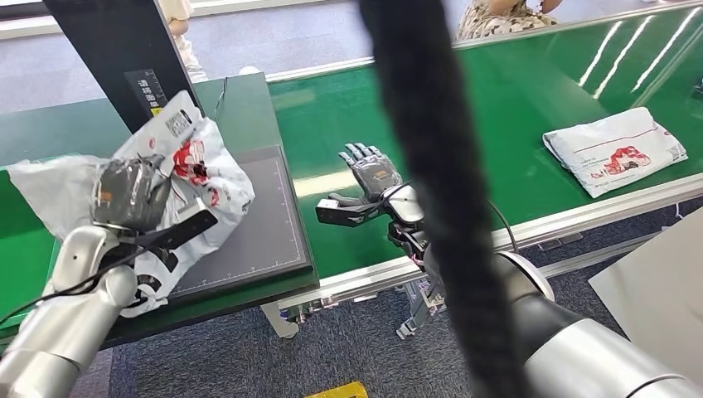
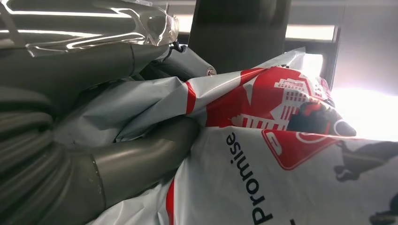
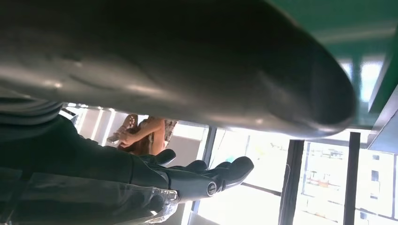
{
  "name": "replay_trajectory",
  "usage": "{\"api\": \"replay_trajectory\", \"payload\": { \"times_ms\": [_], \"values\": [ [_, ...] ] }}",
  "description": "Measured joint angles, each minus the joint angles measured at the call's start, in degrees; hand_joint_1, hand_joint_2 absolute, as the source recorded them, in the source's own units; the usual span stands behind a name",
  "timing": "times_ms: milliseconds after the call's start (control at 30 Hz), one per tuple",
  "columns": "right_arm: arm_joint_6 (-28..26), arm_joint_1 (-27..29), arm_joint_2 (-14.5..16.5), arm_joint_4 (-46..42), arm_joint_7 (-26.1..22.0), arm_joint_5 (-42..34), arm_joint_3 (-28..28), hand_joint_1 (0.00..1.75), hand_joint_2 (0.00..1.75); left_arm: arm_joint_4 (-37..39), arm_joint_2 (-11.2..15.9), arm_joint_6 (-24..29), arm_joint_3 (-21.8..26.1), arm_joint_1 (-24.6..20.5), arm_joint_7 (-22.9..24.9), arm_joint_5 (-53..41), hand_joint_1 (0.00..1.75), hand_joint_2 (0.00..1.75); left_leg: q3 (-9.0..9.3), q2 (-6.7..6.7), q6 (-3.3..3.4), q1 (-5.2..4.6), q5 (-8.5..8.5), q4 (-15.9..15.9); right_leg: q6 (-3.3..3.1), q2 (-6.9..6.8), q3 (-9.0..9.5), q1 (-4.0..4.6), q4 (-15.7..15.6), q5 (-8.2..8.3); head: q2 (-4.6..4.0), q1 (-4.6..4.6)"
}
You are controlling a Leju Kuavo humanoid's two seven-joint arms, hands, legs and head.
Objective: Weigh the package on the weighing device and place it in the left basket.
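Observation:
A white plastic package (image 1: 195, 170) with red print is held by my left hand (image 1: 128, 195) above the left edge of the dark weighing plate (image 1: 257, 224). Its crumpled bag hangs over both sides of the hand. Close up, the package (image 2: 263, 154) shows red artwork and black lettering, with my left hand (image 2: 117, 159) wrapped under it. My right hand (image 1: 373, 178) hovers open over the green conveyor belt (image 1: 497, 124), fingers spread and holding nothing. The right hand (image 3: 197, 178) appears with its dark fingers extended. A second white package (image 1: 615, 149) lies on the belt at the right.
A black upright post (image 1: 124, 58) of the scale stands behind the plate. A thick black cable (image 1: 431, 191) hangs down the middle of the head view. A person (image 1: 497, 16) stands beyond the belt. The belt's metal rail (image 1: 580, 211) runs along the near side.

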Motion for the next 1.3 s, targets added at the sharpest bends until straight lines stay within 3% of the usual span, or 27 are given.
{"api": "replay_trajectory", "payload": {
  "times_ms": [233, 433, 800, 1100, 1133, 1233, 1267, 1300],
  "values": [
    [0.07, 0.59, 0.77, 0.00, -0.14, 0.16, -0.07, 0.00, 0.00, 0.25, 1.29, -2.00, 2.10, -7.15, 1.59, -0.26, 1.72, 1.75, 0.01, 0.03, 0.00, 0.02, 0.00, -0.01, 0.00, 0.01, -0.02, 0.01, 0.01, 0.00, 0.00, 0.01],
    [-0.29, 1.81, 0.60, 0.00, 0.04, 0.02, -0.80, 0.00, 0.00, 3.49, 6.15, -1.86, 4.04, -9.27, 4.65, -1.20, 1.72, 1.75, 0.03, 0.17, -0.01, 0.03, 0.00, -0.02, -0.01, 0.17, -0.04, 0.02, 0.02, 0.01, 0.00, 0.00],
    [-0.66, 3.38, -1.19, 0.00, -0.09, -0.44, -2.33, 0.00, 0.00, 9.52, 18.65, -1.23, 8.98, -6.60, 6.65, -0.51, 1.71, 1.75, 0.02, 0.24, -0.03, 0.07, 0.01, -0.03, -0.04, 0.20, -0.07, 0.05, 0.03, -0.01, 0.00, 0.00],
    [-0.53, 3.62, -1.46, 0.00, -0.25, -0.32, -2.67, 0.00, 0.00, 10.38, 22.95, -0.92, 11.34, -4.50, 7.12, -0.88, 1.72, 1.75, 0.00, 0.20, -0.03, 0.07, 0.01, -0.02, -0.04, 0.18, -0.06, 0.04, 0.02, -0.01, 0.00, 0.01],
    [-0.54, 3.71, -1.46, 0.00, -0.16, -0.31, -2.74, 0.00, 0.00, 10.40, 23.27, -0.84, 11.50, -4.30, 7.14, -1.02, 1.40, 1.75, 0.00, 0.20, -0.03, 0.07, 0.01, -0.02, -0.04, 0.18, -0.07, 0.05, 0.02, -0.01, 0.00, 0.00],
    [-0.58, 4.18, -1.50, 0.00, 0.00, -0.31, -2.99, 0.00, 0.00, 10.42, 23.91, -0.68, 11.94, -3.66, 7.14, -1.33, 0.10, 0.44, 0.00, 0.18, -0.03, 0.07, 0.01, -0.02, -0.04, 0.17, -0.08, 0.05, 0.02, -0.02, 0.00, 0.00],
    [-0.60, 4.36, -1.52, 0.00, 0.00, -0.31, -3.10, 0.00, 0.00, 10.42, 23.97, -0.69, 12.05, -3.48, 7.14, -1.41, 0.00, 0.00, 0.00, 0.17, -0.03, 0.07, 0.01, -0.02, -0.04, 0.16, -0.08, 0.06, 0.02, -0.02, 0.00, 0.00],
    [-0.61, 4.52, -1.56, 0.00, 0.00, -0.31, -3.19, 0.00, 0.00, 10.42, 23.99, -0.80, 12.11, -3.33, 7.18, -1.62, 0.00, 0.00, 0.00, 0.16, -0.03, 0.07, 0.01, -0.02, -0.05, 0.16, -0.08, 0.06, 0.02, -0.02, 0.00, 0.00]
  ]
}}
